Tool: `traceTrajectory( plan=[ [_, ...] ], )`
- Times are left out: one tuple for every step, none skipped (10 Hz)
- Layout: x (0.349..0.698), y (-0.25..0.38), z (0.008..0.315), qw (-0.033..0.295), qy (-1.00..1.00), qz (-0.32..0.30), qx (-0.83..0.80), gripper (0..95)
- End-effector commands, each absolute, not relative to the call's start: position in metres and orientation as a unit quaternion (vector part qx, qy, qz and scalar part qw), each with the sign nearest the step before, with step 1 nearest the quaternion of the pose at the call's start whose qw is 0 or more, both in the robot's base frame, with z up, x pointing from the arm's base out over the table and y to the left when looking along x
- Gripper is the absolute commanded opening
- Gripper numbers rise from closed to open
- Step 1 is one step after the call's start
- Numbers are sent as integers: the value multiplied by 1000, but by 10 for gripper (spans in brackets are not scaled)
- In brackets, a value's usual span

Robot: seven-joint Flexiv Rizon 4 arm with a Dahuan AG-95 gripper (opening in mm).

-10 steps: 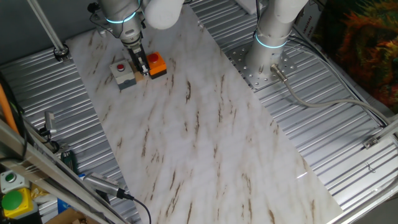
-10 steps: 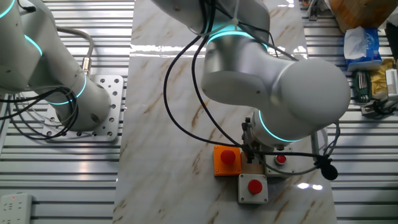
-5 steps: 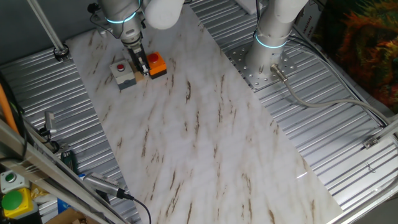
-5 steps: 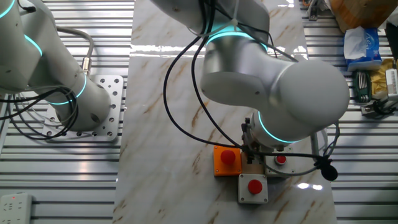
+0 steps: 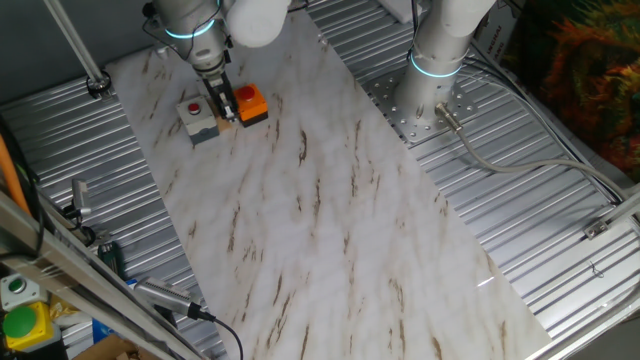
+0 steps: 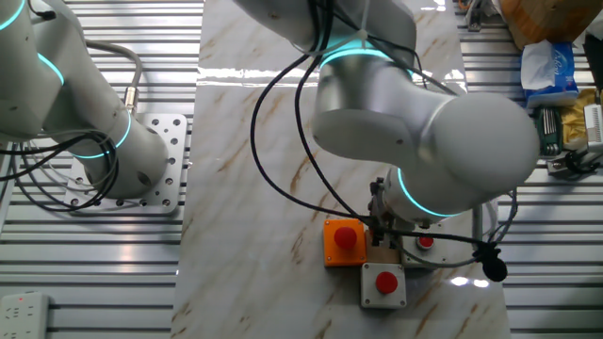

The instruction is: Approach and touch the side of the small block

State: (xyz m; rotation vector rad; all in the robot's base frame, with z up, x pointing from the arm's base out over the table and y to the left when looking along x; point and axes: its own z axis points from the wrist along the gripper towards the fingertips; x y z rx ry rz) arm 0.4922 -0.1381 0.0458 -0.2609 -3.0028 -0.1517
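The small tan block point(image 5: 229, 120) lies on the marble table between an orange button box point(image 5: 252, 103) and a grey button box point(image 5: 198, 118). My gripper point(image 5: 222, 106) points straight down with its narrow fingers close together, right at the block's top and side. In the other fixed view the block point(image 6: 380, 252) shows as a tan sliver under the gripper point(image 6: 381, 235), beside the orange box point(image 6: 344, 241). Whether the tips touch the block is hidden by the arm.
A second grey button box point(image 6: 424, 247) stands on the block's other side. A second arm's base point(image 5: 432, 90) stands on a perforated plate. Tools and boxes point(image 6: 561, 104) lie off the table.
The arm has shifted slightly sideways above the block; the gripper stays low between the boxes. The boxes and block have not moved.
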Motion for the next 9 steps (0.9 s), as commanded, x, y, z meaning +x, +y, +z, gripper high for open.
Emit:
traceTrajectory(
  plan=[
    [493,-138,45,60,-994,-59,-76,0],
    [493,-138,45,57,-994,-60,-73,0],
    [493,-138,45,55,-994,-63,-74,0],
    [493,-138,45,55,-994,-62,-71,0],
    [493,-138,45,56,-994,-62,-70,0],
    [493,-138,45,55,-994,-62,-69,0],
    [493,-138,45,53,-994,-64,-67,0],
    [493,-138,45,53,-994,-67,-67,0],
    [493,-138,45,54,-994,-68,-69,0]
  ],
)
